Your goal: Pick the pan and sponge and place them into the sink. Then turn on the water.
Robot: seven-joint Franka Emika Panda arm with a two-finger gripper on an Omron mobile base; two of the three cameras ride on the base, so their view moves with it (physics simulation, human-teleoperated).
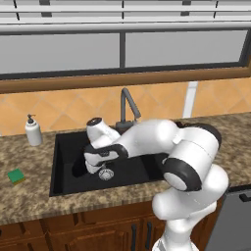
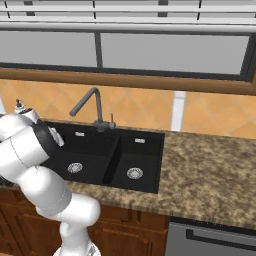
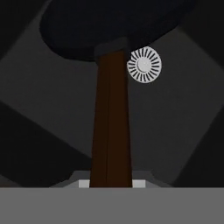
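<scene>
A: The pan is being held low over the large basin of the sink, its brown handle clamped between the closed jaws of the gripper.

B: So the first item is nearly dealt with. Is it set down yet?

A: That cannot be told; from the hand view the black pan is seen just above or on the basin floor, beside the round silver drain.

B: And the sponge?

A: It is left on the granite counter, well apart from the sink's left edge, near the soap dispenser. That pick is judged still to be done.

B: Water?

A: No stream is seen from the faucet. The smaller basin holds nothing but its drain.
</scene>
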